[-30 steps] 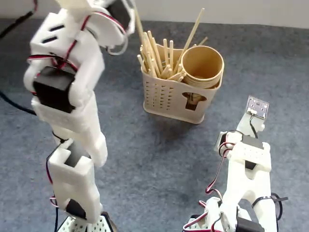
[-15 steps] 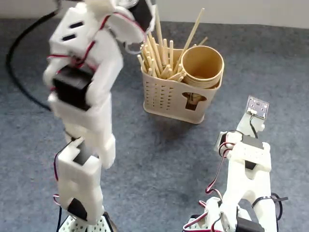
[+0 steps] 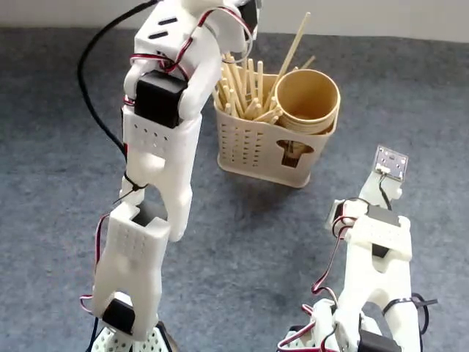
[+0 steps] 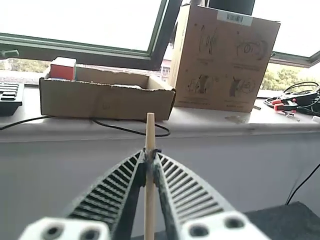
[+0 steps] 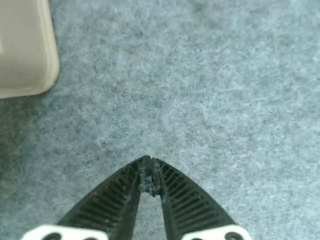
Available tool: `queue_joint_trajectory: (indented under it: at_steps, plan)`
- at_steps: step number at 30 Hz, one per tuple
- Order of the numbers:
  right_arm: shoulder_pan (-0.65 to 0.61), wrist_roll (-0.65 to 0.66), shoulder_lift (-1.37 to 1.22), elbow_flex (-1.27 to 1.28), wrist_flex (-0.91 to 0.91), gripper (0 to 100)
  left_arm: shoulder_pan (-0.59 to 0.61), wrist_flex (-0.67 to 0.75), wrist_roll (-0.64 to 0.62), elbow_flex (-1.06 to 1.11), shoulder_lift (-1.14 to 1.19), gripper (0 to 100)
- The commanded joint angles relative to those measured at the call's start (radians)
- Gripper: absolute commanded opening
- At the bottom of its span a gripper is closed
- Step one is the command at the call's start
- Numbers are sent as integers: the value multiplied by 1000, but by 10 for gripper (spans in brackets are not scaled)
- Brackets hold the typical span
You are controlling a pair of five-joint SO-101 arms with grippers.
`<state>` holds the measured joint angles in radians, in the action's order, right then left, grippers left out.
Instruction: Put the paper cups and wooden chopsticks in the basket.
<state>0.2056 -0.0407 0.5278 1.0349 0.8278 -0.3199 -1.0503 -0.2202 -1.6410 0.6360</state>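
A cream slotted basket (image 3: pixel 256 150) stands mid-table holding several wooden chopsticks (image 3: pixel 245 84) and a nested paper cup (image 3: pixel 308 99). My left arm (image 3: pixel 165 132) rises tall and bends over the basket's left rim, its wrist at the top edge. In the left wrist view my left gripper (image 4: pixel 150 154) is shut on one wooden chopstick (image 4: pixel 150 130), which stands upright between the jaws. My right gripper (image 5: pixel 148 167) is shut with nothing in it, low over the carpet, a short way from the basket's corner (image 5: pixel 25 55). The right arm (image 3: pixel 374 242) sits at the front right.
Grey carpet (image 3: pixel 242 242) covers the table, bare in front of the basket and between the arms. Behind the table, a windowsill carries a shallow cardboard tray (image 4: pixel 100 97) and a tall cardboard box (image 4: pixel 225 60).
My left arm has swung to the right, carrying the chopstick from left of the basket to over its left rim. The right arm has not moved.
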Motion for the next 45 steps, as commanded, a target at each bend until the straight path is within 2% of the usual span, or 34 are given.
queue_joint_trajectory:
  at_steps: [1,7,17,22,34,40,45]
  plan:
    - [-4,0,22,-2,-16,6,8,-51,15,-22,-15,5]
    - [-4,0,22,-2,-16,6,25,-130,-86,-22,-16,5]
    - [-4,0,22,-2,-16,6,18,-222,-91,-24,-61,4]
    - [-4,0,22,-2,-16,6,-51,-298,-84,-24,-170,4]
    - [-4,0,22,-2,-16,6,-68,-364,-89,-22,-206,4]
    - [-4,0,22,-2,-16,6,-7,-457,-89,-22,-249,4]
    - [-2,0,22,-4,-16,7,124,-548,-89,-22,-295,4]
